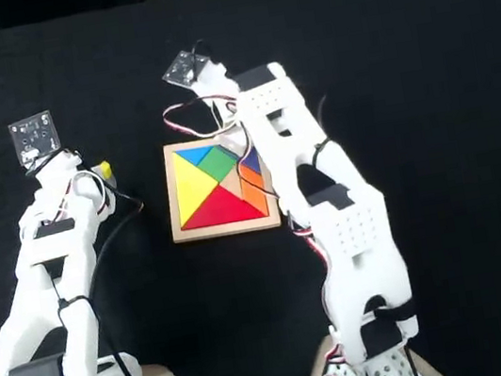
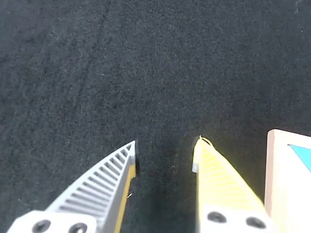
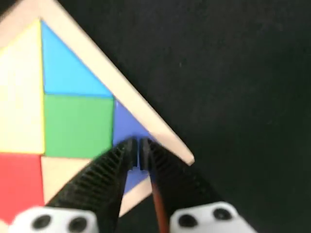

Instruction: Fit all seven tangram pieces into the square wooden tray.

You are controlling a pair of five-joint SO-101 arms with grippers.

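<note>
Ideally, the dark-blue wooden piece (image 3: pixel 124 124) at two o'clock in the square wooden tray (image 3: pixel 99 60) is nudged flat by the near-shut, empty right gripper (image 3: pixel 139 148)

I see the square wooden tray (image 1: pixel 174 200) lying flat, pale-rimmed, its edges square to my overhead view. The pieces inside lie flush. A large yellow triangle (image 1: pixel 192 192) fills the left side and a large red triangle (image 1: pixel 223 208) the near side, their tips meeting at the middle. A green square (image 1: pixel 219 162) stands on its corner just beyond the centre. A light blue triangle (image 1: pixel 192 155) takes the far left corner. A dark blue piece (image 1: pixel 249 162) and an orange piece (image 1: pixel 252 186) lie along the right side, partly covered. From the right wrist, a tan patch (image 3: pixel 63 170) borders green and red; I cannot tell whether it is a piece or bare floor.
</note>
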